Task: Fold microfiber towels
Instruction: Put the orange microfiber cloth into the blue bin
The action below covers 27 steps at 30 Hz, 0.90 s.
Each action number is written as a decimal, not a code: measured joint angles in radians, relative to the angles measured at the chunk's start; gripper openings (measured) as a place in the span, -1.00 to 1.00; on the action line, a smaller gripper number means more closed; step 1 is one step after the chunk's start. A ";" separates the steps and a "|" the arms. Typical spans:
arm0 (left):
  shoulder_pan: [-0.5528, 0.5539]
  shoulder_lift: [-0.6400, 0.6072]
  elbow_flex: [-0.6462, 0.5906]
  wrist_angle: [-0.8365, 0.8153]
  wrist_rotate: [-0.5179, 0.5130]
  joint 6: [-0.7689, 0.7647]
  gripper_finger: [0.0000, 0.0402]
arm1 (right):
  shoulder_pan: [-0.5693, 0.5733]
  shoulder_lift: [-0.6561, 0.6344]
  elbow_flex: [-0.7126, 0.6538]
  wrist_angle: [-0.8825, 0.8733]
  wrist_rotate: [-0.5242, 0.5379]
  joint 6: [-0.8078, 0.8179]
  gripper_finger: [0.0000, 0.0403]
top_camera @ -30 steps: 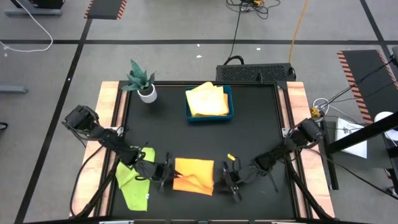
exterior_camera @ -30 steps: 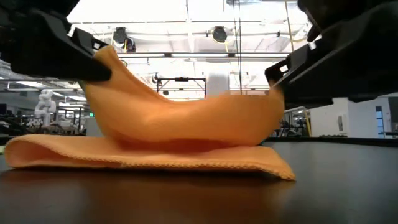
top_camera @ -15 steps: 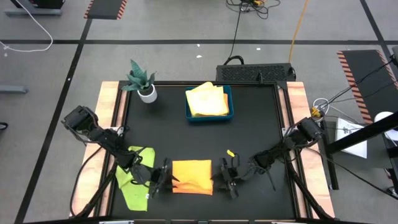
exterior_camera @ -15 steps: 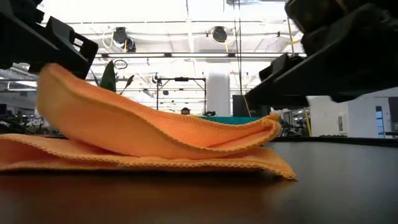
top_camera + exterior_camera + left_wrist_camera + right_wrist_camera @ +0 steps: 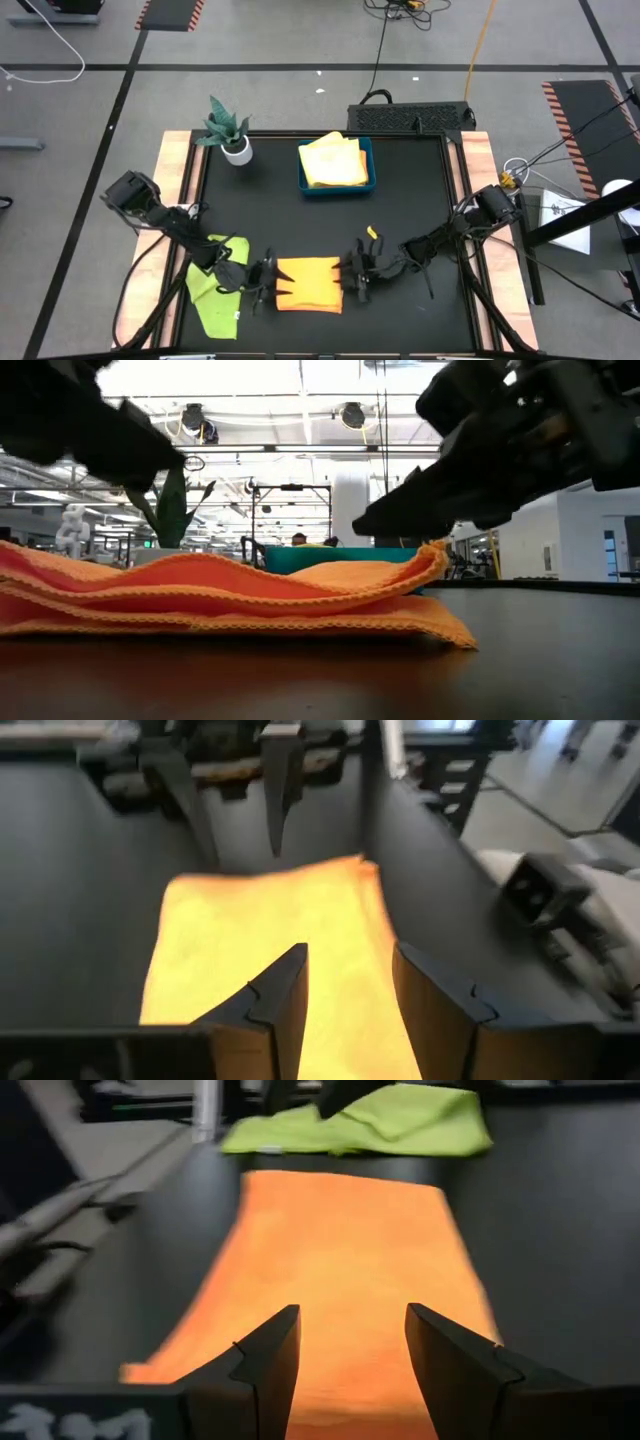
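Okay, I see the orange towel (image 5: 309,284) lying folded at the table's front edge, with my left gripper (image 5: 262,284) and right gripper (image 5: 352,280) parted at its two ends, holding nothing. Just beside the left arm lies a green towel (image 5: 213,290). Well behind stand a blue tray (image 5: 336,187) of yellow towels (image 5: 333,160) and a potted plant (image 5: 228,130).

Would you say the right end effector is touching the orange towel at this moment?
Apart. In the right wrist view the right end effector stands open over the orange towel, gripping nothing; the low view shows it raised above the towel's upper fold.
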 joint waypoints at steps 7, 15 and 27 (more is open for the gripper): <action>0.065 0.061 0.000 0.016 -0.001 -0.075 -0.25 | -0.034 0.000 0.000 -0.016 0.125 0.141 -0.12; 0.146 0.083 0.000 0.032 0.052 -0.118 -0.25 | -0.126 0.000 0.000 -0.150 -0.063 0.328 0.08; 0.215 -0.144 0.001 -0.392 0.061 -0.344 -0.25 | -0.162 0.000 0.000 -0.172 -0.188 0.384 0.43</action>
